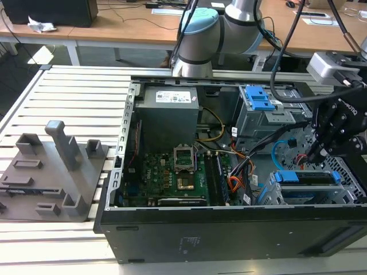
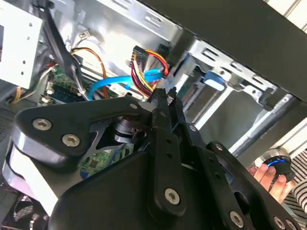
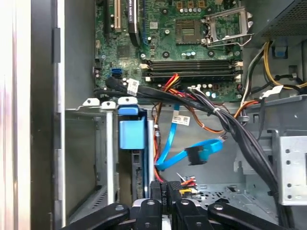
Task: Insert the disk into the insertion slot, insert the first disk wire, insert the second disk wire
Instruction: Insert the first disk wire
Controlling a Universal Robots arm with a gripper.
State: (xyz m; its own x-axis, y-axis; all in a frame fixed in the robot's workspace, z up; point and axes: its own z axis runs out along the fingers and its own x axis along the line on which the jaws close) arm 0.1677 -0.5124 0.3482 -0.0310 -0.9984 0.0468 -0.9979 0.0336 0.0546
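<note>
In the first wrist view the fingers (image 3: 149, 210) of the black metal gripper (image 3: 166, 199) are drawn narrow, pinching a small black plastic plug (image 3: 166, 190) from which red and yellow wires run. Just beside the plug stands the hard drive in its bright blue plastic carrier frame (image 3: 132, 133). It is seen edge on and seated inside the low grey sheet-metal drive cage (image 3: 106, 158). A flat bright blue data cable (image 3: 199, 153) curls loose near the plug, its end lying free on the case floor. The green motherboard (image 3: 192, 48) lies beyond it.

In the second wrist view the gripper (image 2: 164, 96) points into the open black computer case (image 2: 230, 28). Its tips are close together, holding the plug of the red and yellow wire bundle (image 2: 149, 64), and the blue data cable (image 2: 110, 85) arcs beside them. A person's hand (image 2: 266, 175) rests on a round knob at the edge.

In the exterior view the gripper (image 1: 317, 153) hangs over the corner of the computer case (image 1: 229, 235) at the exterior view's right. It is just above the drive cage (image 1: 350, 172), where the hard drive (image 1: 304, 178) stands on its edge. The taller grey cage with a blue latch (image 1: 258, 100) stands behind.
</note>
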